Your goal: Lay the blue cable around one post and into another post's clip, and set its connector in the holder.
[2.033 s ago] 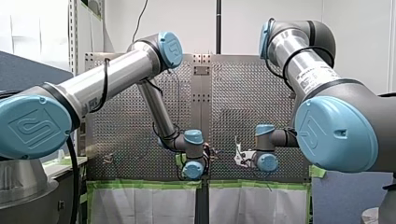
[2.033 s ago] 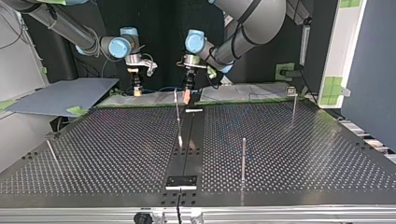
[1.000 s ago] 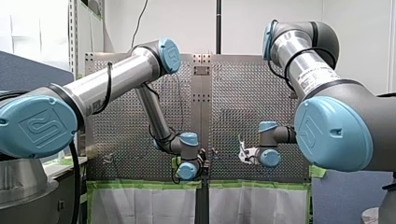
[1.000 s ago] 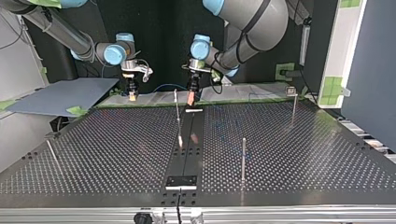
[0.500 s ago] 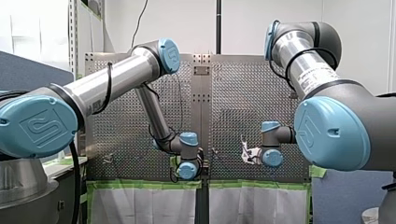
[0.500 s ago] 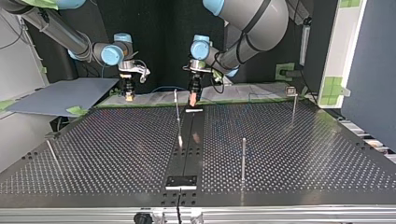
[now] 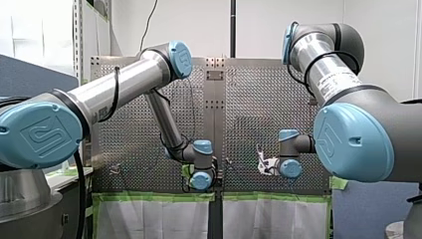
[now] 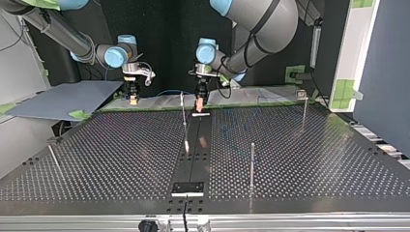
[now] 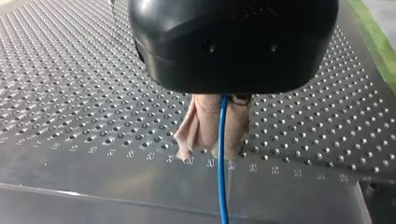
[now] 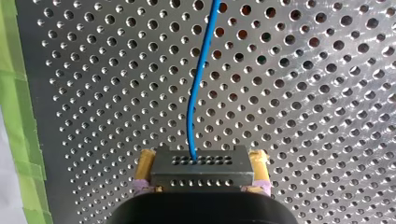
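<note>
Two arms are shown in the front view reaching low over the perforated worktop (image 7: 249,99), well apart from each other; the hands cannot be read there.

In the top view the left hand (image 8: 198,102) and the right hand (image 8: 131,98) are placed at the worktop's far edge, and the blue cable (image 8: 169,91) is faintly seen between them. None of the posts is wrapped yet. A thin post (image 8: 183,118) stands just ahead of the left hand. A middle post (image 8: 252,162) and a clip-topped post (image 8: 303,108) lie toward the view's right, with open worktop between them. Routing is judged barely begun. Next, the cable must be carried out to a post and kept low and taut.

In the left wrist view beige pads (image 9: 196,128) are pressed together on the cable, which runs on past them.

In the right wrist view yellow pads (image 10: 144,175) are clamped on the connector (image 10: 202,164), close to the green-taped edge (image 10: 18,116), where a snag should be avoided.
</note>
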Motion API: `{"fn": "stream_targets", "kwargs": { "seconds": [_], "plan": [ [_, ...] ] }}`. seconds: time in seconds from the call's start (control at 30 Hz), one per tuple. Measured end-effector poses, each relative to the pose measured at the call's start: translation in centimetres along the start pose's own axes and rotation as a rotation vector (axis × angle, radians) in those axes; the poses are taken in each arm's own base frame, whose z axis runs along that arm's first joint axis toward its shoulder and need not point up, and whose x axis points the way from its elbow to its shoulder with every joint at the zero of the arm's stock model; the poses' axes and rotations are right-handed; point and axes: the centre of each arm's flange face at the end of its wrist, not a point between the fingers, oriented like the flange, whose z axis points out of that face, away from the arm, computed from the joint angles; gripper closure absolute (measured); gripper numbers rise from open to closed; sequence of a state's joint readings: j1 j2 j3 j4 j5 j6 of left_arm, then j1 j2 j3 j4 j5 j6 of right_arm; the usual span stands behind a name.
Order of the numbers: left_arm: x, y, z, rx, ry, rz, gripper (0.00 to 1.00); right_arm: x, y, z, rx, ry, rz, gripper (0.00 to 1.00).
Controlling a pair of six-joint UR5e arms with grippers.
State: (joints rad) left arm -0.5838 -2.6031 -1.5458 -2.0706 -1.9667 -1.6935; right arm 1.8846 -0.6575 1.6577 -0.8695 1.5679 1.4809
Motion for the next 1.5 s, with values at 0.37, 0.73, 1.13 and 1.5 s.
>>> {"fn": "stream_targets", "kwargs": {
  "seconds": [0.37,0.73,1.13,1.5],
  "plan": [
    [0.4,0.0,0.0,-0.031,0.004,0.035,0.99,0.0,0.9,0.2,-0.027,0.006,-0.006,1.0],
    [0.8,-0.3,0.6,-0.036,-0.008,-0.003,0.99,-0.1,1.8,0.4,-0.041,0.004,-0.003,1.0],
    [0.4,-0.4,1.3,-0.053,-0.022,0.012,0.99,-0.1,3.0,0.6,-0.059,0.006,0.004,1.0],
    [0.0,-0.7,1.8,-0.065,-0.029,0.063,0.99,0.0,4.0,0.9,-0.077,0.021,0.009,1.0]
  ]
}}
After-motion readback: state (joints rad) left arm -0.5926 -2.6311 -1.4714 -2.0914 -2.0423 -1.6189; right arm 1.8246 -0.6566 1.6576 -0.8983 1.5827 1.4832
